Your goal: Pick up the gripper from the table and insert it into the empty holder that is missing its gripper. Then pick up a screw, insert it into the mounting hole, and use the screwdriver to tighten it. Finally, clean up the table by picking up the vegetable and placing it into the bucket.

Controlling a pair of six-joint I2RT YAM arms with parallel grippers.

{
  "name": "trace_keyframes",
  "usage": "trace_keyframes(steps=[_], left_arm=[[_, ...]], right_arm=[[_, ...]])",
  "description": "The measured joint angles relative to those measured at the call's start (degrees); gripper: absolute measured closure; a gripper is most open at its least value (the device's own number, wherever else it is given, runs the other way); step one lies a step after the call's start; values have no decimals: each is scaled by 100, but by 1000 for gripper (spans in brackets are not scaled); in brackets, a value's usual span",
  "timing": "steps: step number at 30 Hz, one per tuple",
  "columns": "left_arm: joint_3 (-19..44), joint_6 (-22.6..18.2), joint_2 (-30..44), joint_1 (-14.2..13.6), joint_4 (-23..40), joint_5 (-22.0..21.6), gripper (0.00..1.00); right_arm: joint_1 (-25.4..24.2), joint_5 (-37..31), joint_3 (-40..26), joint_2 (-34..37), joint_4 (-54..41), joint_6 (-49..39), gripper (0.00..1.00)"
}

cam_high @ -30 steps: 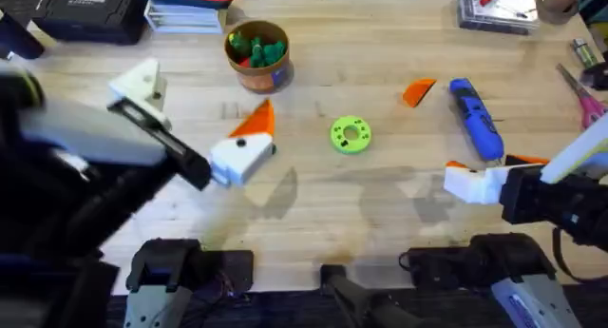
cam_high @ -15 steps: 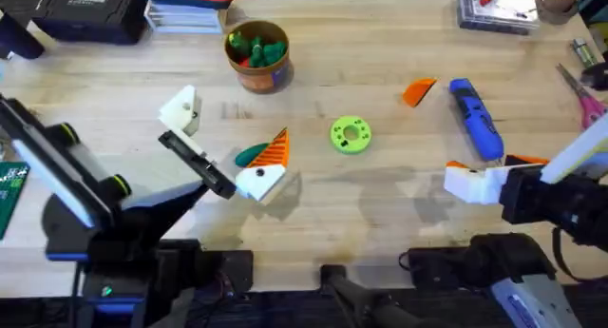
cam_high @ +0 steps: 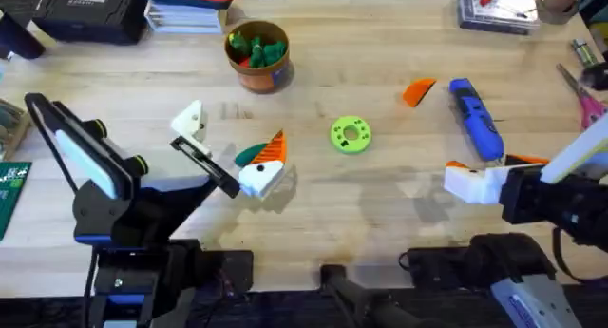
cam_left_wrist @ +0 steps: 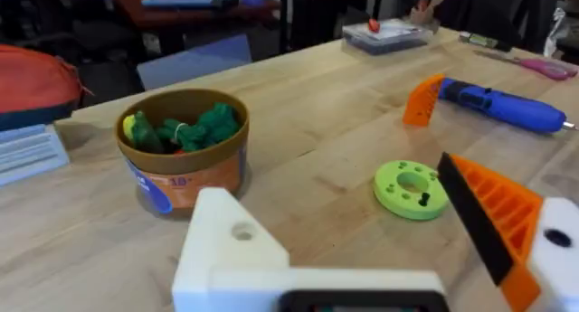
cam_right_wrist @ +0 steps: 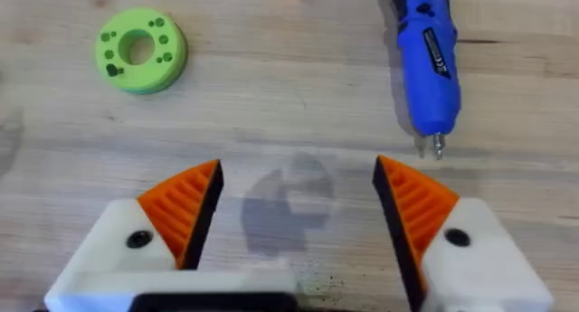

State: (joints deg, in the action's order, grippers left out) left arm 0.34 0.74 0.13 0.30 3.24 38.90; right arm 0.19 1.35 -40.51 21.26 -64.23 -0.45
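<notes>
Overhead, the loose orange gripper lies untouched on the table, just beside the blue screwdriver on the right. The left gripper has its fingers spread apart and holds nothing; one finger ends in a bare white holder with no orange pad, so the first step is not yet done. The right gripper also stands open and empty, near the screwdriver's tip. A dark green vegetable lies by the left gripper's padded finger, well apart from the bucket, which already has toy pieces in it. I judge that the insertion, the screw, the tightening and the cleanup all remain.
</notes>
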Motion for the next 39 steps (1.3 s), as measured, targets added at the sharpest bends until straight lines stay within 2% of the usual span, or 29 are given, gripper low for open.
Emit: trace_keyframes(steps=[9, 13, 23, 39], left_arm=[[6, 0, 8, -67, 18, 17, 15], [6, 2, 8, -277, 20, 34, 15], [6, 0, 8, -996, 20, 35, 15], [6, 2, 8, -1019, 20, 34, 15]], right_arm=[[0, 2, 0, 0, 0, 0, 8], [0, 2, 0, 0, 0, 0, 7], [0, 0, 0, 0, 0, 0, 7], [0, 2, 0, 0, 0, 0, 7]])
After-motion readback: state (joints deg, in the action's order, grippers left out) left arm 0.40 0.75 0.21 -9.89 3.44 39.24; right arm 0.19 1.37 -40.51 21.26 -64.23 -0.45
